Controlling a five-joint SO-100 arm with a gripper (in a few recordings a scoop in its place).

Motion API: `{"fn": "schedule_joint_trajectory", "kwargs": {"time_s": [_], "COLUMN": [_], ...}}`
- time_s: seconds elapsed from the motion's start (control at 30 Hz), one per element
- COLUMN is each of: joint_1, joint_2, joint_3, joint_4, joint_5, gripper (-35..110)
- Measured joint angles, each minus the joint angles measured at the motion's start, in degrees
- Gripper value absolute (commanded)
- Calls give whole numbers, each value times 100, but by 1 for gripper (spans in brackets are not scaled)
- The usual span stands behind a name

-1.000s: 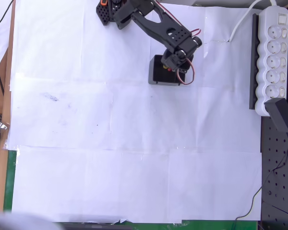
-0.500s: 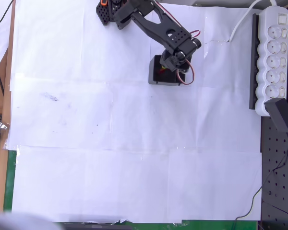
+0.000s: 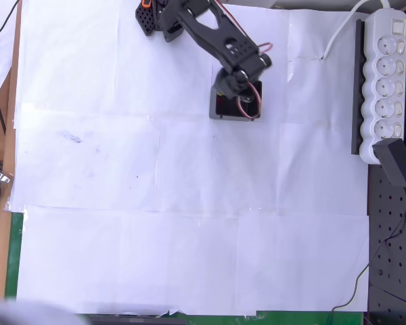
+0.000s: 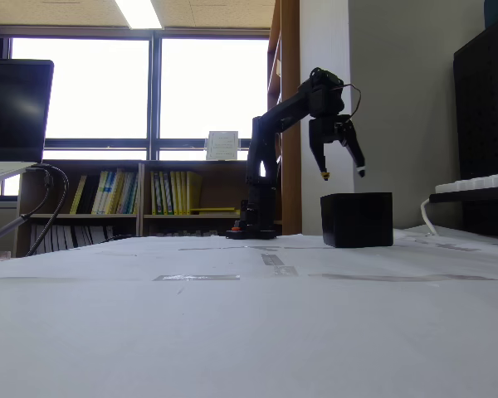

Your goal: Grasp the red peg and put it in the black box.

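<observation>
Black arm [image 4: 270, 133], mounted at the far edge of a table covered with white paper [image 3: 189, 203], reaching out over the black box [image 4: 357, 219]. Gripper [image 4: 343, 172] hangs well above the box's open top in the fixed view, pointing down, its two fingers spread apart with nothing seen between the tips; one finger carries a yellowish tip, the other a pale one. In the overhead view the gripper [image 3: 231, 90] sits over the upper part of the box [image 3: 224, 112], hiding much of the hollow. Red peg: not made out with certainty; a faint reddish spot shows inside the box in the overhead view, too small to identify. Box stands upright on the paper, just right of the arm's base in the fixed view. White power strip [image 3: 386, 81] lies along the right edge in the overhead view, a black adapter [image 3: 397, 161] plugged at its lower end. Bookshelves [image 4: 149, 195] and windows [image 4: 141, 87] stand behind the table.
</observation>
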Motion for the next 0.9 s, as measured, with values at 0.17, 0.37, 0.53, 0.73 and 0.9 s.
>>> {"fn": "schedule_joint_trajectory", "kwargs": {"time_s": [0.17, 0.37, 0.53, 0.73, 0.9], "joint_1": [826, 1635, 2065, 2303, 2496], "joint_2": [-1573, -3164, -4535, -5906, -6873], "joint_3": [-1424, -3674, -6214, -8191, -9325], "joint_4": [-1301, -3296, -5300, -5862, -6267], "joint_5": [-1354, -3067, -3894, -3981, -3981], "gripper": [0, 0, 0, 0, 0]}}
